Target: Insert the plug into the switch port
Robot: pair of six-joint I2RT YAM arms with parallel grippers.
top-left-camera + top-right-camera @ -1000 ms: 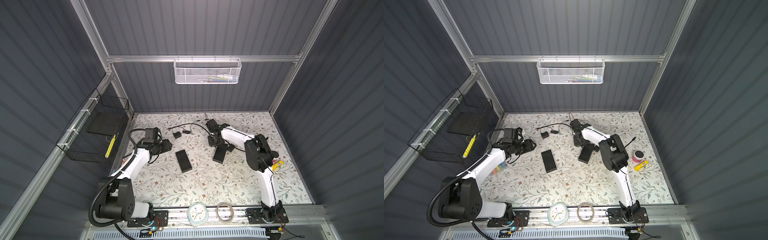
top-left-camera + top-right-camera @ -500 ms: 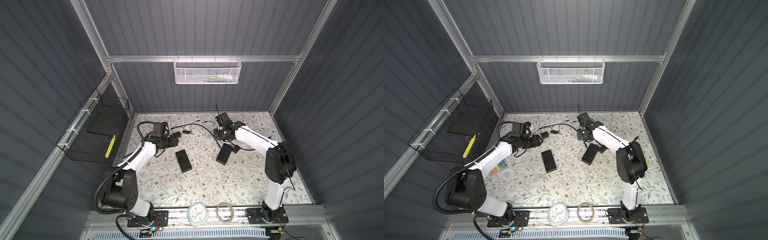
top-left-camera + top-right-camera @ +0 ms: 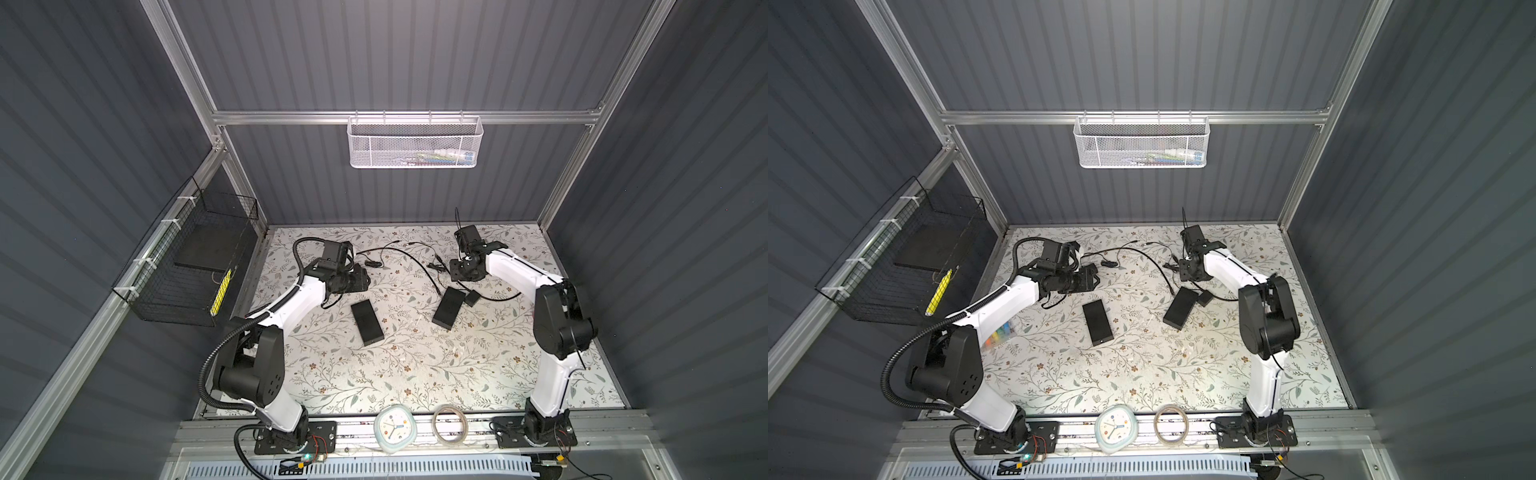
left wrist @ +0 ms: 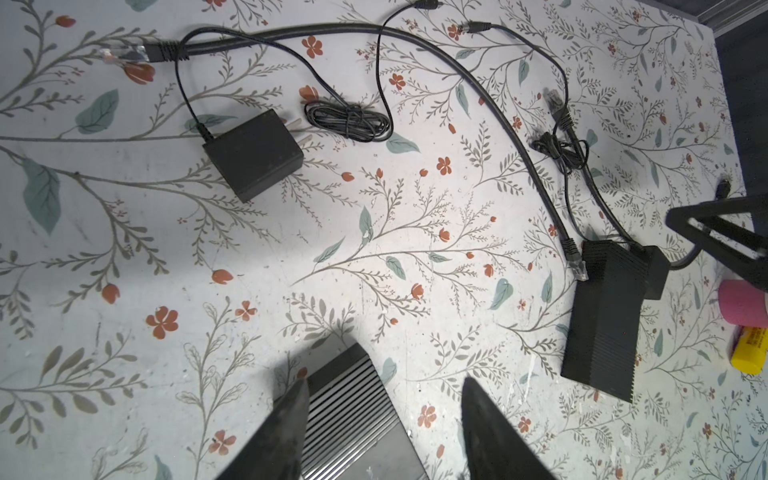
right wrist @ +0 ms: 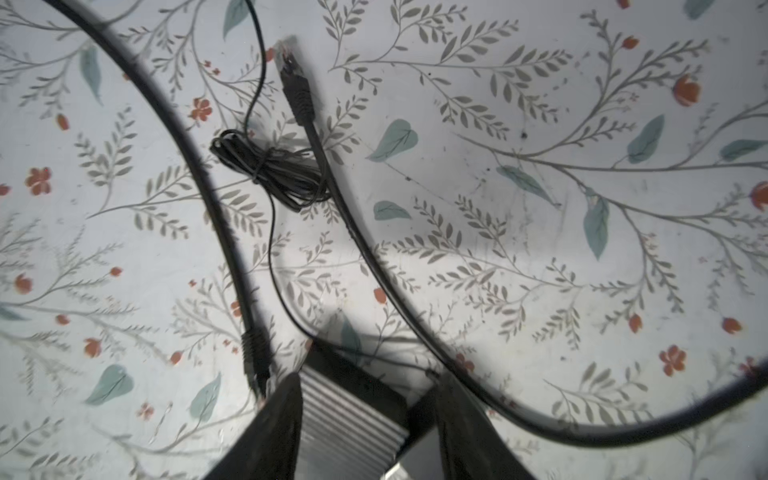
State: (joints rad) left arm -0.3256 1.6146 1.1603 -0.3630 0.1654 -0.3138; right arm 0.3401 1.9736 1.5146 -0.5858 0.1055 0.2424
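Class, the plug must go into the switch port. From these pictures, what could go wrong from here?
The coiled thin cord lies against the cable of the plug; the open right claw might snag it. Neither the left box nor the right box is held, so pushing the plug in may slide it.

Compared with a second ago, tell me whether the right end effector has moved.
Yes. In a top view the right end effector has shifted rightward: it was below the middle of the white mesh basket, and now sits below its right end.
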